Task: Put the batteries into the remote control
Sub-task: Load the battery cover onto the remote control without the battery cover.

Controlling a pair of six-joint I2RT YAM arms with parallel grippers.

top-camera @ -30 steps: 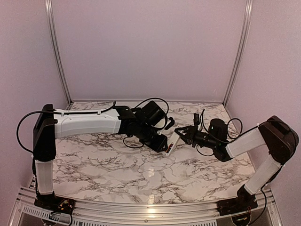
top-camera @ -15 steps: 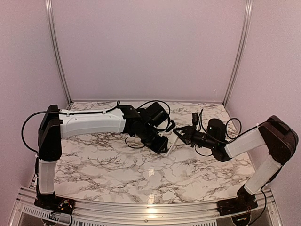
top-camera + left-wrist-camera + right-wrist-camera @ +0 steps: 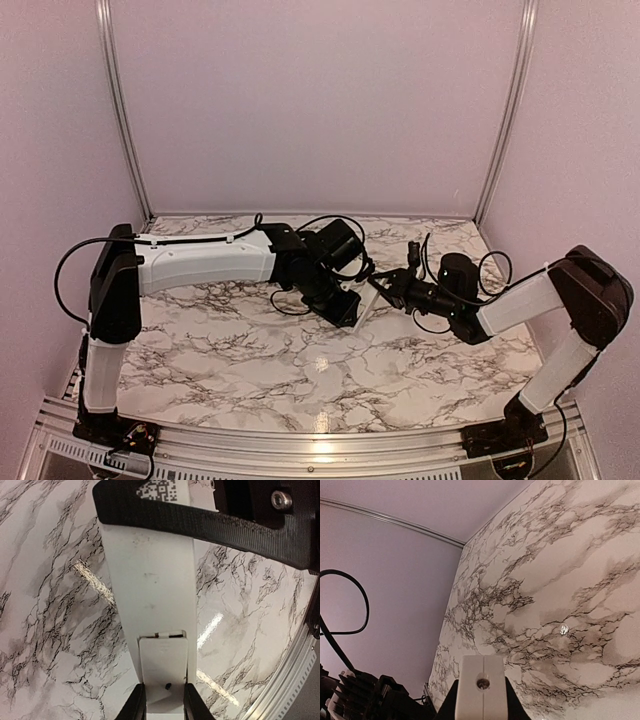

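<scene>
The remote control (image 3: 150,590) hangs between the two arms, caught at one end, its plain white back turned to the left wrist camera. The left gripper (image 3: 165,706) pinches the battery cover (image 3: 162,665) - one finger pressed against each long edge, the cover lying right between them with a dark seam along its far side. Beyond that, a black finger (image 3: 200,520) of the right arm crosses the white body, and a QR sticker (image 3: 156,487) peeks out just past it.

From the right wrist, the right gripper (image 3: 481,702) is closed on the opposite end of the remote - a narrow white face with a small round hole sits squeezed between its fingers. The marble table (image 3: 50,605) spreads out behind both pairs of fingers.
</scene>
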